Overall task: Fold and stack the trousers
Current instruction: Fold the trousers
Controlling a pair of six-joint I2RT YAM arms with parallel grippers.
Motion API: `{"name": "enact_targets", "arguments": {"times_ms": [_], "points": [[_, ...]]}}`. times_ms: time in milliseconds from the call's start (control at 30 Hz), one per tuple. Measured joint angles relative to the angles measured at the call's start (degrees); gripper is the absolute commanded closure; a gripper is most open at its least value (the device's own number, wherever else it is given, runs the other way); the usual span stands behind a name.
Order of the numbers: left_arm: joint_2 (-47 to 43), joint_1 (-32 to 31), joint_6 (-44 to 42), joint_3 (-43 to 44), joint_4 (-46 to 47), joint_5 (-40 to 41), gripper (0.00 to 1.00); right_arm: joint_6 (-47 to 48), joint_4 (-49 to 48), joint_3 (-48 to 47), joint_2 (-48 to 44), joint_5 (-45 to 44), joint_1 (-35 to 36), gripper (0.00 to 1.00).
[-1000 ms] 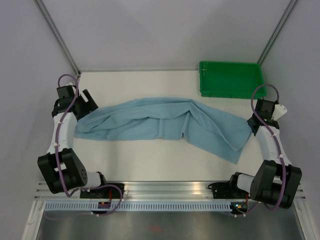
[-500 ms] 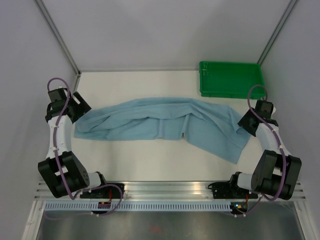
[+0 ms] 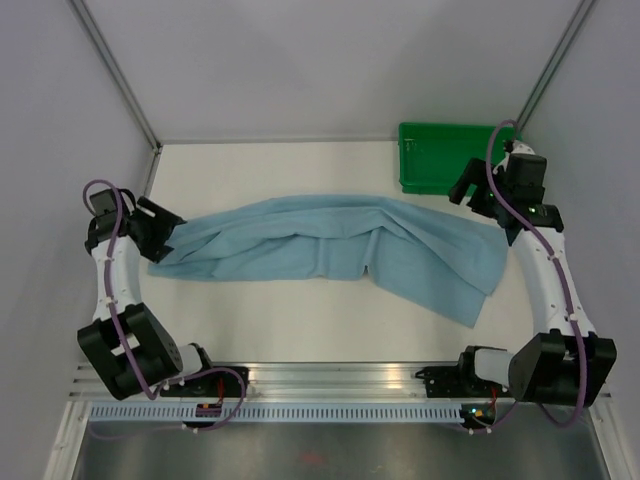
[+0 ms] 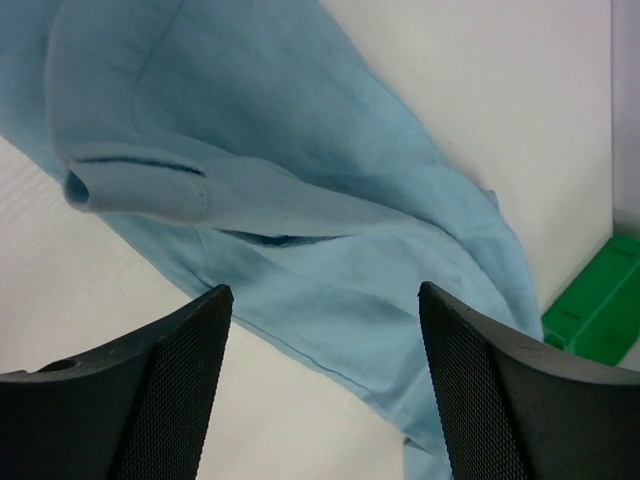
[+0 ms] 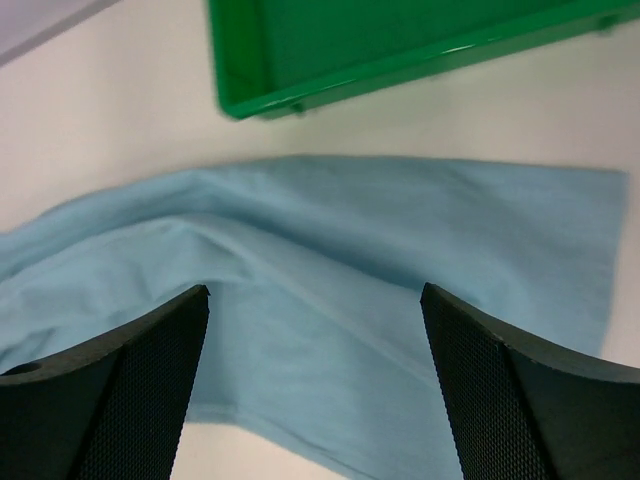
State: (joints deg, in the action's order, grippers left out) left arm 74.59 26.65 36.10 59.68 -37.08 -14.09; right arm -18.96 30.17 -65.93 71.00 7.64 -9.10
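Observation:
The light blue trousers point(image 3: 330, 245) lie crumpled lengthwise across the middle of the table, with their right end sagging toward the front. My left gripper point(image 3: 158, 228) hovers at their left end, open, and its wrist view shows the cloth point(image 4: 300, 200) and its hem under the left gripper point(image 4: 325, 290) with nothing between the fingers. My right gripper point(image 3: 470, 195) hangs open above the trousers' right end, near the tray. In the right wrist view the cloth point(image 5: 350, 260) lies flat below the right gripper point(image 5: 314, 290), apart from it.
A green plastic tray point(image 3: 450, 160) stands at the back right corner, also seen as the green tray point(image 5: 330, 50) and the tray's corner point(image 4: 600, 300). Grey walls close in the left and right sides. A metal rail point(image 3: 330, 378) runs along the front edge.
The right gripper opened, let go of the trousers' right end and rose back toward the tray. The left gripper slid a little nearer, staying open.

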Motion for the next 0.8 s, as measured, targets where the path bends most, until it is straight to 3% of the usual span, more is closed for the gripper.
{"name": "enact_targets", "arguments": {"times_ms": [133, 400, 600, 800], "points": [[0.9, -1.7, 8.2, -1.8, 1.6, -2.0, 0.21, 0.0, -1.1, 0.9, 1.7, 3.5, 7.7, 0.09], [9.8, -23.8, 21.7, 4.4, 3.9, 10.9, 0.24, -0.9, -3.3, 5.3, 5.1, 6.1, 11.6, 0.09], [16.3, -26.5, 28.4, 8.1, 1.3, 21.6, 0.24, -0.4, -3.7, 5.3, 5.2, 6.5, 11.6, 0.09], [17.9, -30.1, 33.0, 9.5, -1.7, 26.3, 0.24, -0.4, -3.7, 5.2, 5.8, 6.6, 11.6, 0.09]]}}
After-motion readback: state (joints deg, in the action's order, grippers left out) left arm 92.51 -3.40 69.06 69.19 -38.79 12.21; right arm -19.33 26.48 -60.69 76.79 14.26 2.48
